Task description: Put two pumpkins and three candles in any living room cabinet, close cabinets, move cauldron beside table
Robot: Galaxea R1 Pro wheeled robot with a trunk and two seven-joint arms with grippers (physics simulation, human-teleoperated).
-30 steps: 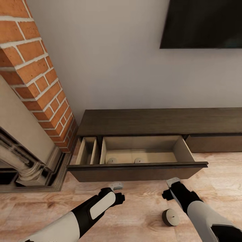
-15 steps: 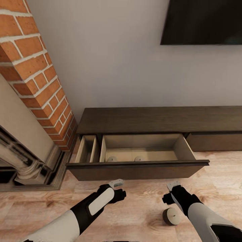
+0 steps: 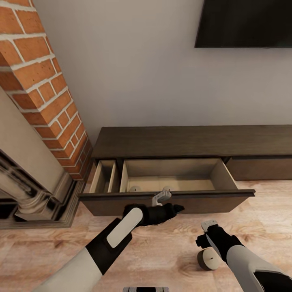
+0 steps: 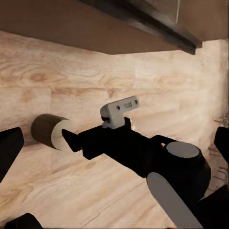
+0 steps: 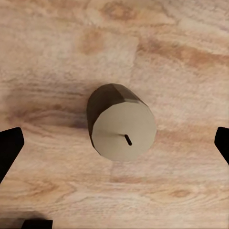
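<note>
we find the right gripper (image 3: 209, 228) spread wide and empty above a candle (image 5: 122, 129) standing on the floor before the cabinet (image 3: 166, 200) drawer's front edge. left gripper (image 3: 161, 197): opening undetermined. we judge a careless closing could knock the candle over.

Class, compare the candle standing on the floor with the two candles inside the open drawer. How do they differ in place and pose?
The floor candle stands upright on the wood floor; the drawer candles sit in the open drawer, mostly hidden behind its front, pose unclear. All look pale-topped and stubby.
</note>
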